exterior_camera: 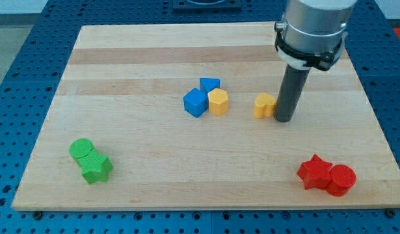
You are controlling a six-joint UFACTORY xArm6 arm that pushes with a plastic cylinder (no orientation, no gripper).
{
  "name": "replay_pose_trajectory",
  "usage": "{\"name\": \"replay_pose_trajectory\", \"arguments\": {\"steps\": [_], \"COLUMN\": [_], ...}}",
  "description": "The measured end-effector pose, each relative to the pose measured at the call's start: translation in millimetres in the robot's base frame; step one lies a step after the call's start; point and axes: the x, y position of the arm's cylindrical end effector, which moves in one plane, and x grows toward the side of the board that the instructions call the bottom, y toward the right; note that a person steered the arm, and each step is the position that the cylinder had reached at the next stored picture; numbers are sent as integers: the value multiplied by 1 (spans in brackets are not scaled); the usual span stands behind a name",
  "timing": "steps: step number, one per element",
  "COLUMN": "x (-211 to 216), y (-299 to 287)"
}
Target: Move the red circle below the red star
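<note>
The red star (pixel 315 171) lies near the board's bottom right corner. The red circle (pixel 341 180) touches it on its right, slightly lower. My tip (pixel 284 119) rests on the board right of the middle, touching the right side of a yellow block (pixel 265 104). The tip is well above the red pair in the view, a little to their left.
A blue cube (pixel 195 102), a blue triangular block (pixel 209 84) and a yellow hexagon (pixel 218 102) cluster at the middle. A green circle (pixel 81 150) and green star (pixel 95 168) sit at the bottom left. The wooden board (pixel 154 52) lies on a blue pegboard table.
</note>
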Motion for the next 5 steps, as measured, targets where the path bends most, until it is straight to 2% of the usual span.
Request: {"name": "replay_pose_trajectory", "arguments": {"steps": [1,3,4,5], "x": [-17,-19,-14,0], "y": [-3,-85,-83,-37]}}
